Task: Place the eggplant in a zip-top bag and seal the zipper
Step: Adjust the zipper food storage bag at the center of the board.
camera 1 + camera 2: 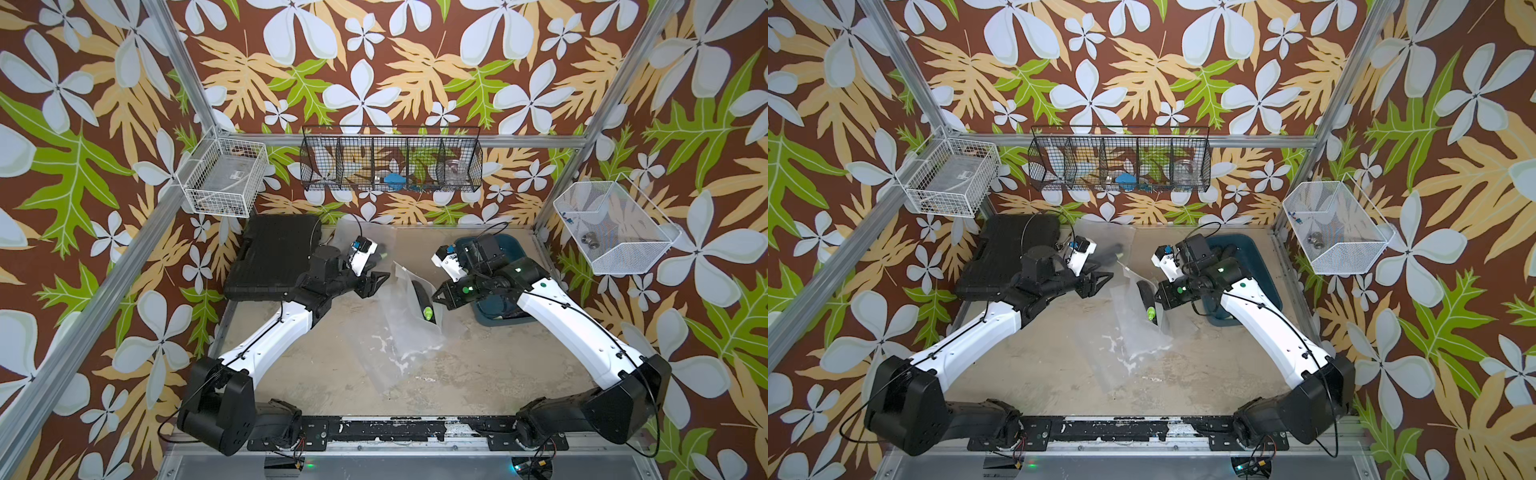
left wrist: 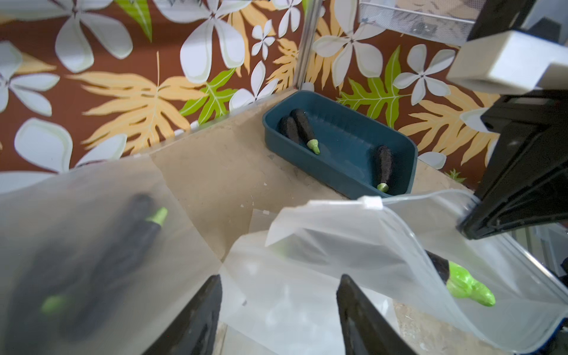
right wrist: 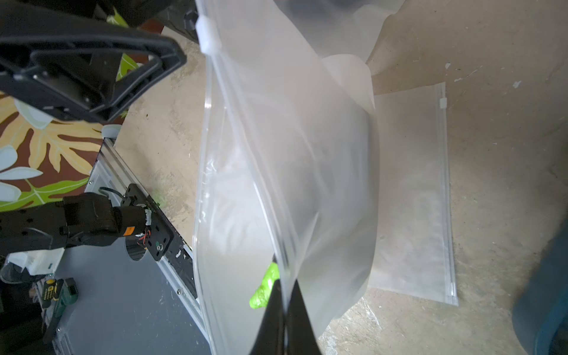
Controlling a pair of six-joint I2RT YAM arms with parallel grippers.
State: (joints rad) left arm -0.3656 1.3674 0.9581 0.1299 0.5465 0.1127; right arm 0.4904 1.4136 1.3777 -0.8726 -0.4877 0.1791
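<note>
Frosted plastic of the zip-top bag encloses the eggplant, and its mouth gapes. The right gripper pinches one zipper lip; the left gripper stands open and empty beside the bag. Sealing comes next: the slider likely needs catching and drawing along the track.

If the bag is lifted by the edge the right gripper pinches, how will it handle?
Probably floppy: the bag sags and folds away from the right gripper. The eggplant would likely slide to the lowest corner. The film looks smooth, so possibly slippery.
</note>
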